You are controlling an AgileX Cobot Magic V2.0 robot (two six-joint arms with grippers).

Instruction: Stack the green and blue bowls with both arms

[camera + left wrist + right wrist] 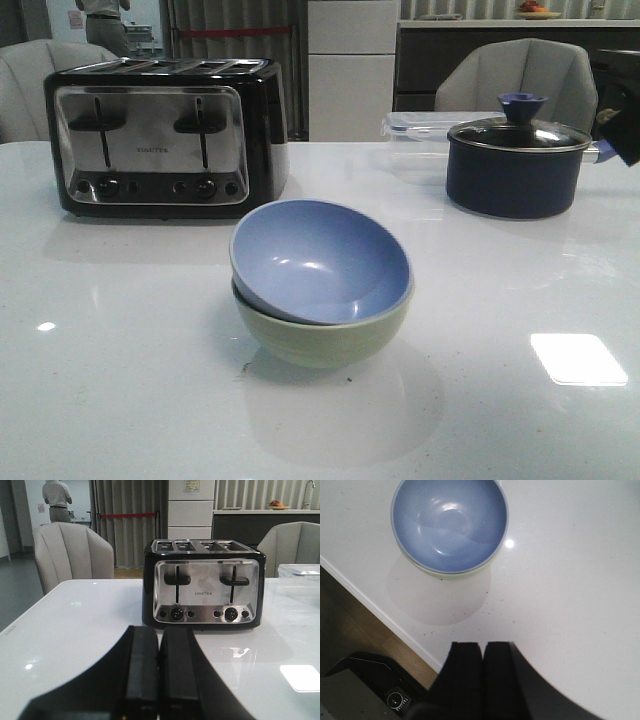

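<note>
The blue bowl (320,258) sits nested inside the green bowl (330,340) at the middle of the white table, tilted a little toward the right. In the right wrist view the blue bowl (449,522) shows from above, with a sliver of the green bowl (445,574) under its rim. My right gripper (483,645) is shut and empty, held above the table apart from the bowls. My left gripper (159,630) is shut and empty, low over the table and facing the toaster. Neither bowl shows in the left wrist view.
A black and chrome toaster (165,135) stands at the back left and also shows in the left wrist view (202,585). A dark navy lidded pot (515,165) and a clear lidded container (420,135) stand at the back right. The table's edge (370,607) runs near the bowls.
</note>
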